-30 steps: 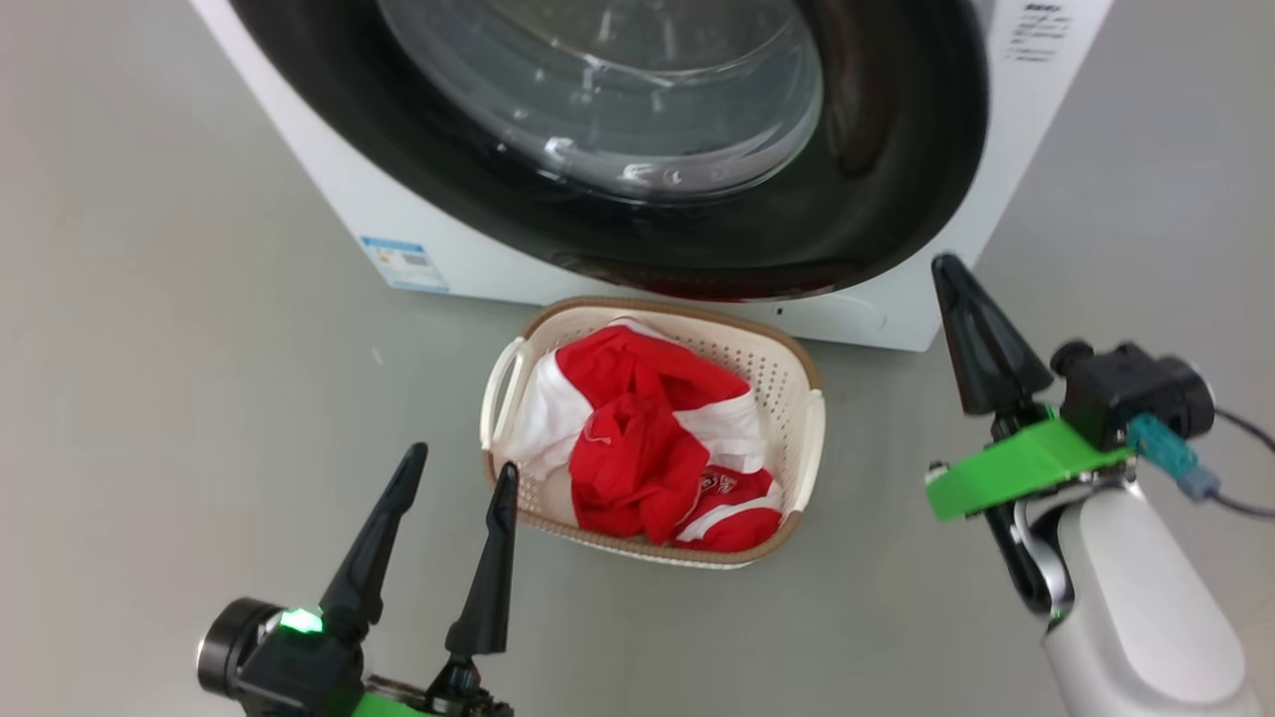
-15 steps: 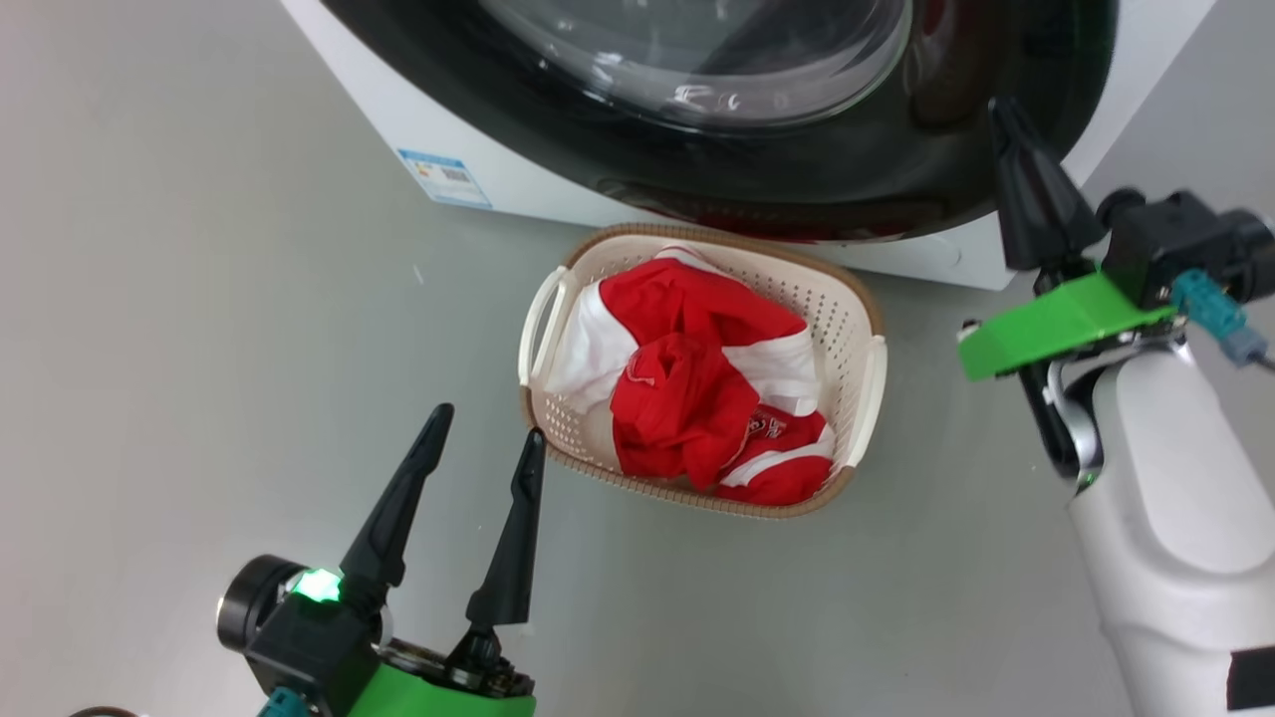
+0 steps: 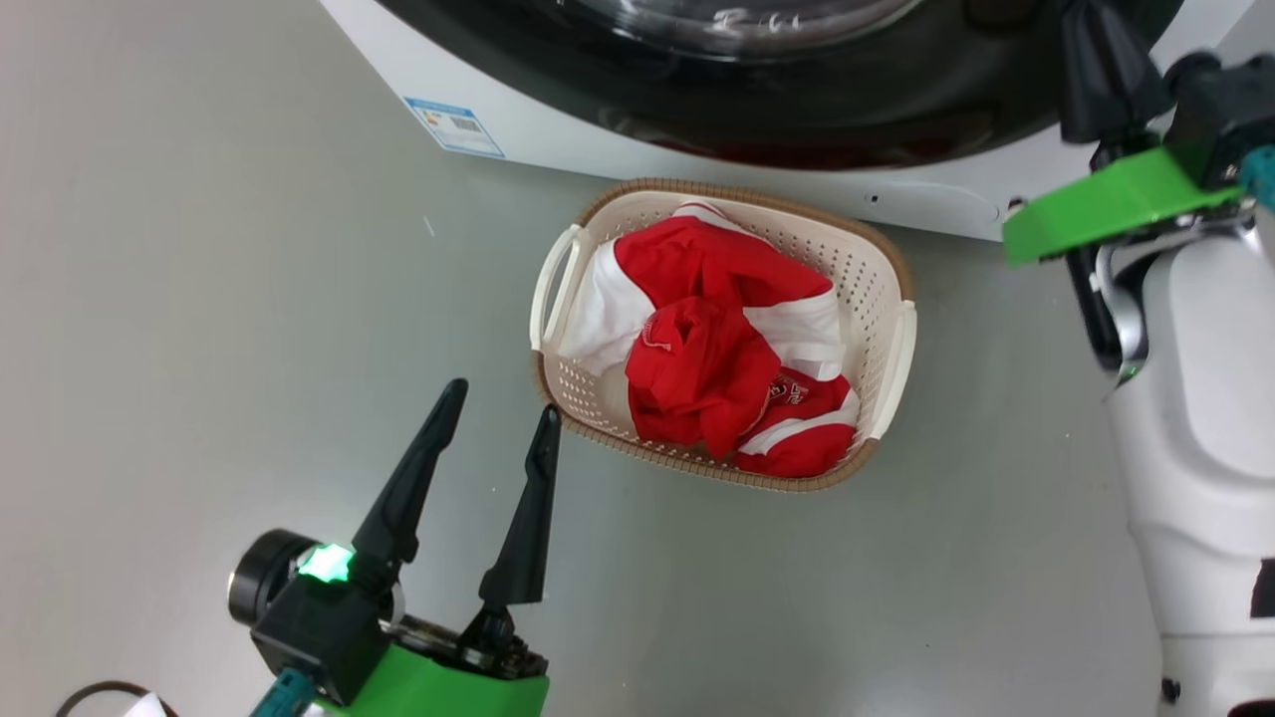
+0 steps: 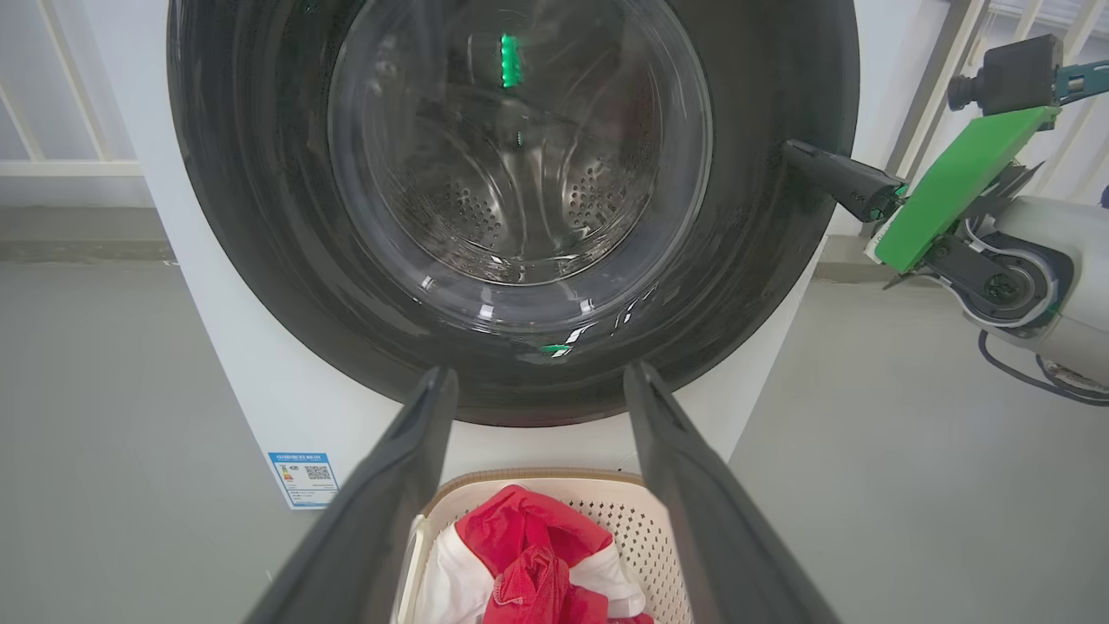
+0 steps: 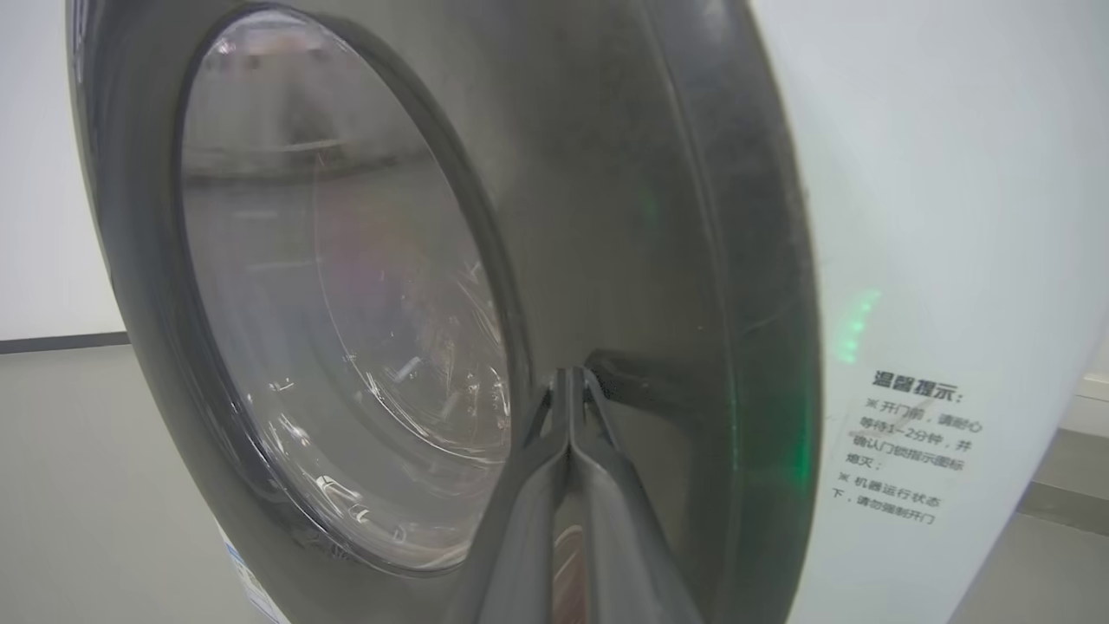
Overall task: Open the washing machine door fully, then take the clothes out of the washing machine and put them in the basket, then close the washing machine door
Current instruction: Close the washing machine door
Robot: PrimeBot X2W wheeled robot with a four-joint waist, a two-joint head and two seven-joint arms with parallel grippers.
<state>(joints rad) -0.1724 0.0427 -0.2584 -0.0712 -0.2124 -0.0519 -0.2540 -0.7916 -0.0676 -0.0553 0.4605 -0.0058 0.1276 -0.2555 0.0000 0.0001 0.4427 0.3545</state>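
My right claw [image 5: 569, 374], clenched and empty, sets its tips at the black rim of the door [image 5: 658, 217]. Press squarely inward, off the glass [image 5: 346, 303], until it locks shut. Clothes [image 3: 707, 368] lie in the basket [image 3: 742, 189], just before the door; my left claw [image 3: 501, 398], released, hovers farther out.

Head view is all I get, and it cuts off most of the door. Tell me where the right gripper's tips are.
Observer: In the left wrist view the right gripper, fingers shut together, points its tip at the right side of the washing machine door, on the black rim.
Operator: Confirm contact.
Observer: The right wrist view puts the tip beside a dark recess in that rim. Touching or just off, I cannot tell.
Operator: Now look through the glass.
Observer: The left wrist view shows the drum as bare perforated steel, with nothing red inside.
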